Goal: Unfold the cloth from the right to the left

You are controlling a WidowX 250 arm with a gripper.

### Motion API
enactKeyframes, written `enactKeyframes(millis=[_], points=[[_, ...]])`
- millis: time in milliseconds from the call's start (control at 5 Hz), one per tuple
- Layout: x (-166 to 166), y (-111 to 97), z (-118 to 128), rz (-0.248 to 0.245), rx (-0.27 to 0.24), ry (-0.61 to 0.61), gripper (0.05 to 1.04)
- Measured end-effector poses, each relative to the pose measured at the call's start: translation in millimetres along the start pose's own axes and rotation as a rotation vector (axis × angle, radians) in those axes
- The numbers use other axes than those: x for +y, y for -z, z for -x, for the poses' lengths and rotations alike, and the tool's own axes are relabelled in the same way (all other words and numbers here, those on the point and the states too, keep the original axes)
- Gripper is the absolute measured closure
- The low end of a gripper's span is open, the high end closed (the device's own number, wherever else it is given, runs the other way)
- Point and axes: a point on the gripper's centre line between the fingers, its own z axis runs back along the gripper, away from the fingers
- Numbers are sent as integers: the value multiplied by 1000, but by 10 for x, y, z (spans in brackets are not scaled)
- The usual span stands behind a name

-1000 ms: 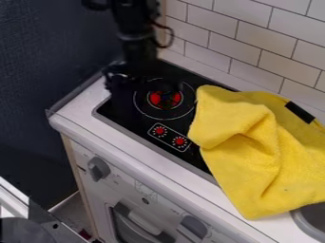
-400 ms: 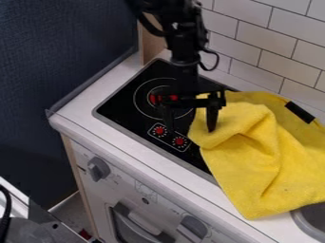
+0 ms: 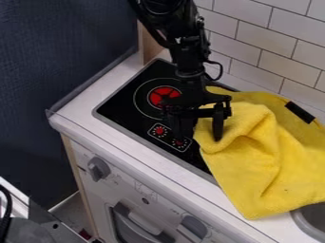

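1. Fingers point(image 3: 218, 126) on the black gripper point(image 3: 199, 135) are spread apart, slim and straight; one's at the cloth, the other's over the cooktop. Can't tell if the tips touch anything.
2. Yellow cloth point(image 3: 254, 159) looks soft and fuzzy, kinda towel-like, with a dark rectangular patch point(image 3: 300, 112) by its upper edge. Cooktop point(image 3: 127, 107) is smooth, black and glossy, set in a pale counter point(image 3: 82, 111). Wall tiles point(image 3: 273, 42) are flat white rectangles.
3. Arm point(image 3: 187, 54) comes in from the top edge, gripper hanging down at the cloth's left side in the view.
4. Cloth's rumpled, with thick folds and a pointy lower corner, lying across part of the cooktop and counter, right up to the gray sink point(image 3: 313, 220).
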Motion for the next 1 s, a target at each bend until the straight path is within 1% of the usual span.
enactKeyframes(millis=[200,400,600,800,1000], points=[[26,2,-8,-9,4,1,428],[21,-8,-11,-32,12,24,729],[41,-33,13,-47,24,28,936],[26,-340,12,-52,-17,46,1031],[221,-523,-21,-50,5,48,1032]])
